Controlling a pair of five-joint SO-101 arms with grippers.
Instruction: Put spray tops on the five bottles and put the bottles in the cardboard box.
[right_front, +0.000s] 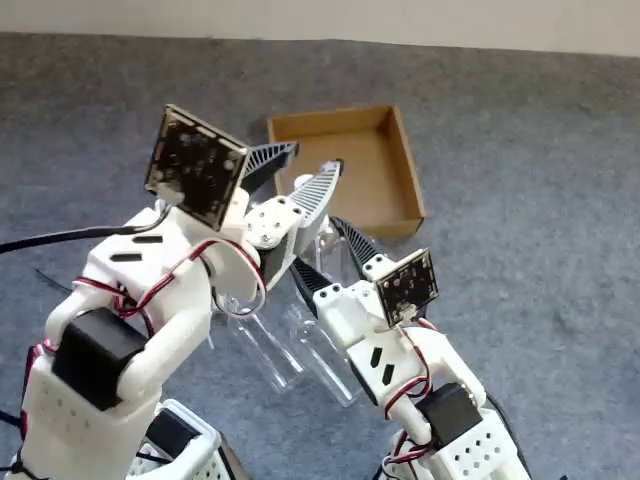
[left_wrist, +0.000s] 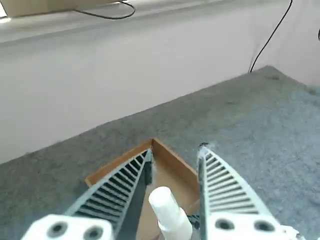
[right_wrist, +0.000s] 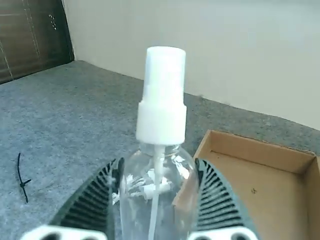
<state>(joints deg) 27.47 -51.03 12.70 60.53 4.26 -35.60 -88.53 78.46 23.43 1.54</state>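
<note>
My right gripper (right_wrist: 157, 165) is shut on a clear bottle (right_wrist: 150, 192), held upright with a white spray top (right_wrist: 162, 100) on its neck. In the high view this gripper (right_front: 325, 250) sits just in front of the cardboard box (right_front: 410, 185). My left gripper (left_wrist: 175, 150) is open, hovering over the same spray top (left_wrist: 167, 212), which shows between its fingers without touching them. From above, the left gripper (right_front: 315, 157) points toward the box and covers the top. The box (right_wrist: 260, 150) holds nothing I can see.
Two clear bottles (right_front: 268, 352) (right_front: 328, 358) lie on the grey carpet between the arm bases. A black zip tie (right_wrist: 21, 177) lies on the carpet off to one side. A black cable (right_front: 60, 240) runs in from the left edge.
</note>
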